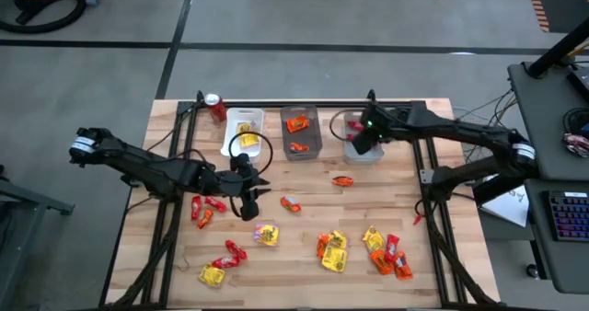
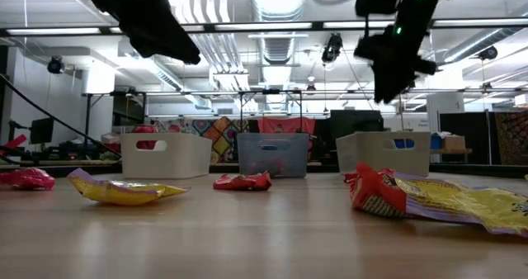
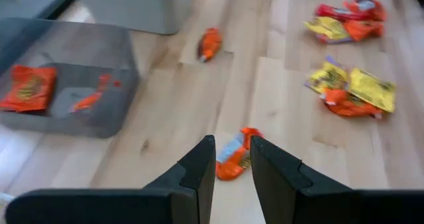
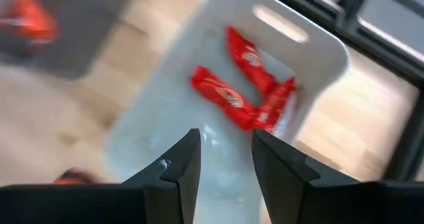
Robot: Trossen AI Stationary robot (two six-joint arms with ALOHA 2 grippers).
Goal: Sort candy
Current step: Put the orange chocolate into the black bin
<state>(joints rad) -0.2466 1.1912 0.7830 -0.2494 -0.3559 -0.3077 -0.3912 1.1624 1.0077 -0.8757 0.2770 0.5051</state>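
Observation:
Candy packets in yellow, orange and red lie scattered on the wooden table (image 1: 304, 221). Three bins stand along the far edge. The left white bin (image 1: 244, 132) holds yellow packets, the grey middle bin (image 1: 300, 132) orange ones, and the right white bin (image 1: 361, 138) red ones (image 4: 242, 85). My left gripper (image 1: 249, 205) hovers open and empty above the table's middle left. An orange packet (image 3: 232, 161) lies on the wood just beyond its fingertips (image 3: 232, 144). My right gripper (image 1: 363, 145) hangs open and empty over the right white bin (image 4: 218, 138).
A red soda can (image 1: 216, 106) stands at the far left, beside the bins. Packets are grouped near the near edge (image 1: 333, 252) (image 1: 387, 252) and on the left (image 1: 207, 206) (image 1: 230, 255). Single orange packets lie mid-table (image 1: 342, 180) (image 1: 291, 203). Bare wood lies between them.

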